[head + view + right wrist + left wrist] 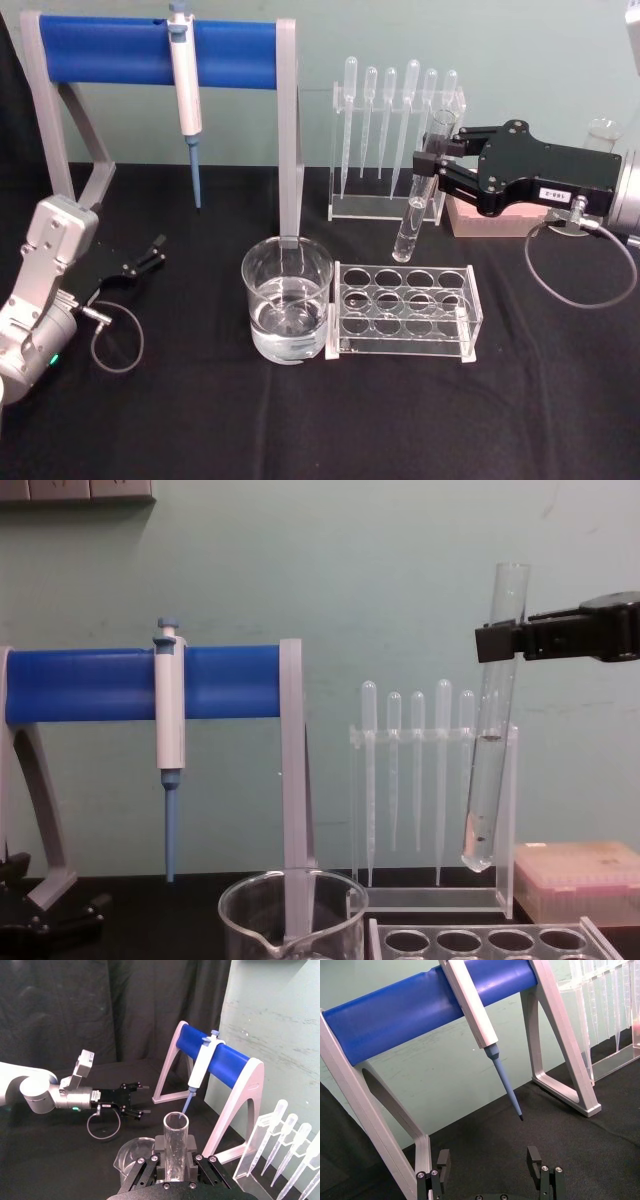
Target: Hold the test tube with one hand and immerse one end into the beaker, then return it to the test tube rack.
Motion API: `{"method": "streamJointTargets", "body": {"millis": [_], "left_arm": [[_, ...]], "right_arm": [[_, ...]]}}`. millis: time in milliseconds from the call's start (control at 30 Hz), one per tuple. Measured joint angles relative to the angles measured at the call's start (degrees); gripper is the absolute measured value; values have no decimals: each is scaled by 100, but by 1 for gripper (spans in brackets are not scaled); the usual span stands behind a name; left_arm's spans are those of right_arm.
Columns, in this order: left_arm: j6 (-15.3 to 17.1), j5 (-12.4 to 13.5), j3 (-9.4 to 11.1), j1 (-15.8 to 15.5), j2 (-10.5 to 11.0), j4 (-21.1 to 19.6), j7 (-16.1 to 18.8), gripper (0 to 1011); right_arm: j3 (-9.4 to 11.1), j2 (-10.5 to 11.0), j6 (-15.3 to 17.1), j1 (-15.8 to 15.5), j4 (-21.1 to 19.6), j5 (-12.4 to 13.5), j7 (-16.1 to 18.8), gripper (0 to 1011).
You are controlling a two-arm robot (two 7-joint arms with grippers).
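The test tube [419,196] hangs nearly upright in the air, tilted slightly, with my right gripper [432,160] shut on its upper part just below the open rim. In the chest view the test tube [489,740] has its round bottom well above the table, to the right of the beaker [290,908]. The beaker [287,300] stands mid-table with clear liquid in it, left of and nearer than the tube. The right wrist view looks down the test tube [175,1145] between the closed jaws, the beaker [131,1154] beyond. My left gripper [150,255] rests open at the far left.
A clear rack with round holes [405,310] sits right beside the beaker, under the tube. Behind stand a rack of plastic pipettes [395,150], a pink box [490,215], and a blue-barred stand [150,50] holding a white-and-blue pipettor [185,90].
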Motion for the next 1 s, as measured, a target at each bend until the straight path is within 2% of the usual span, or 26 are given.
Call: {"method": "streamJointTargets", "body": {"millis": [1000], "left_arm": [[0,0,0,0,0,0,0,1000]], "right_arm": [[0,0,0,0,0,0,0,241]]}}
